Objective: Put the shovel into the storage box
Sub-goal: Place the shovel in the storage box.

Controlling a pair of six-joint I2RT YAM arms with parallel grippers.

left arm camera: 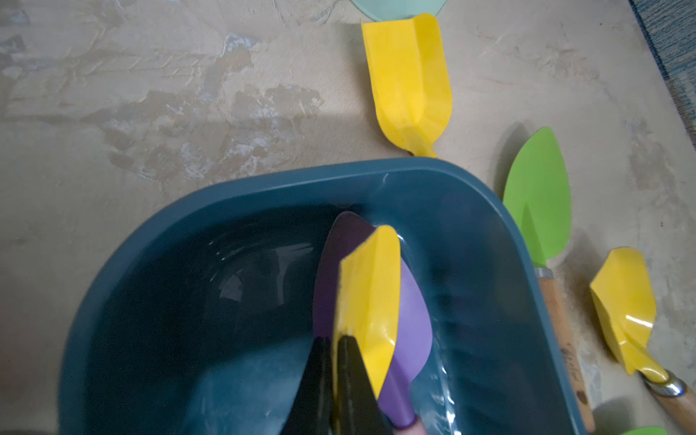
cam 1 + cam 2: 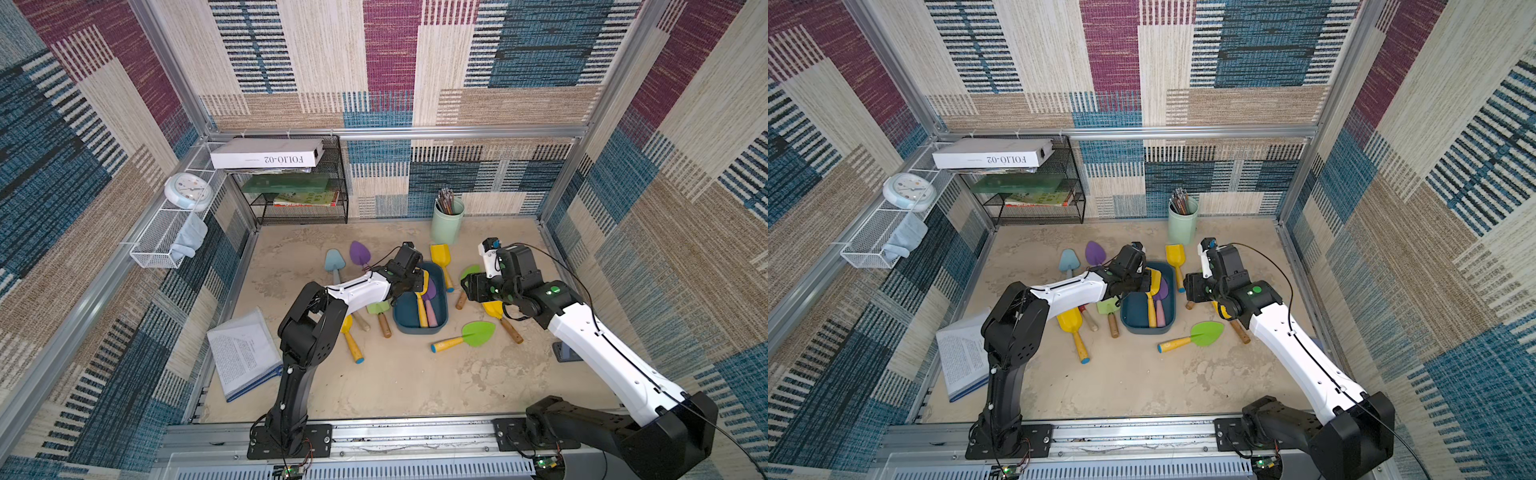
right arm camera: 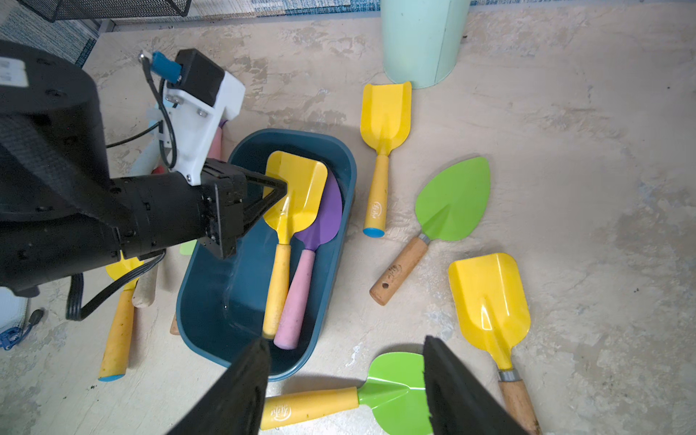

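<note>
Over the storage box, the left end effector pinches the yellow shovel by its blade: placing step, release likely next; right end effector wide, empty.

Your dark blue storage box sits flat, open side up. Inside it your yellow shovel lies long-ways, its blade leaning on the purple shovel with the pink handle.
</note>
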